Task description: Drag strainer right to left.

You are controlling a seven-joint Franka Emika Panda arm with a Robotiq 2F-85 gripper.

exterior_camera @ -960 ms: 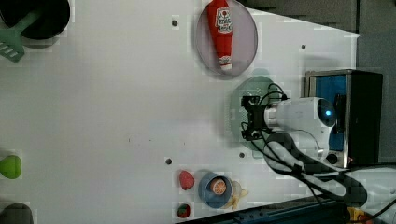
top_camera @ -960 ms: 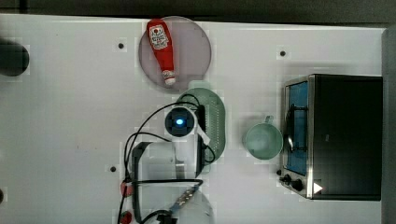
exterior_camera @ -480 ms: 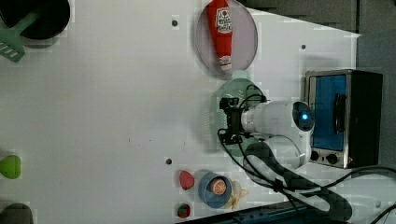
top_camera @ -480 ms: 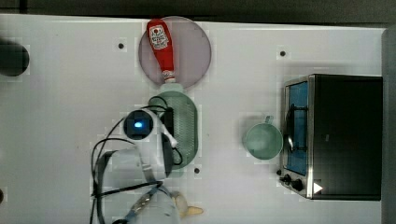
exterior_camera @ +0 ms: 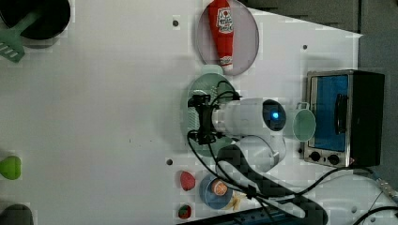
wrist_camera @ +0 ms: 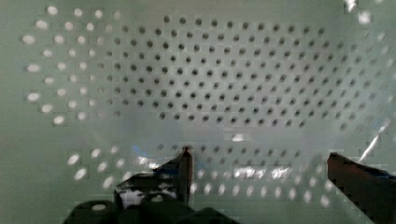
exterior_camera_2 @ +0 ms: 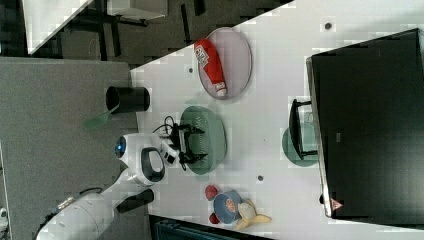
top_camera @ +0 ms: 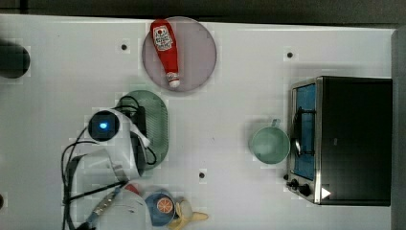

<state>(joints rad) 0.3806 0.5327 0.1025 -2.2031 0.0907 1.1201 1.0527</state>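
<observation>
The strainer (top_camera: 155, 125) lay flat on the white counter (top_camera: 239, 86), left of centre in the top view, just below the round plate (top_camera: 196, 52). Its long axis ran from the top of the top view's frame toward the bottom, one narrow end pointing at the plate. In the right view the strainer (exterior_camera_2: 207, 137) showed the same oval, open side up, its long axis again running up and down the frame. In the left view the strainer (exterior_camera: 199, 89) sat at centre frame, largely covered by the arm.

The hand (exterior_camera_2: 192, 144) stood over the strainer with its fingers spread wide, released and grasping nothing. In the wrist view the hand (wrist_camera: 259, 163) hung inside the perforated basin, the fingertips (wrist_camera: 184, 161) close to the holed strainer (wrist_camera: 210, 70) floor; contact cannot be told.

Containers:
- The plate carried a red ketchup bottle (top_camera: 165, 50) lying on its side, cap toward the strainer.
- The mint-green cup (top_camera: 269, 143) stood at right of centre in the top view, just beside the toaster oven (top_camera: 344, 139); its contents cannot be told.
- A blue bowl (top_camera: 160, 208) at the lower edge held an orange slice.
- A black pot (exterior_camera: 40, 18) at the left view's upper left held a green spatula (exterior_camera: 14, 44).
</observation>
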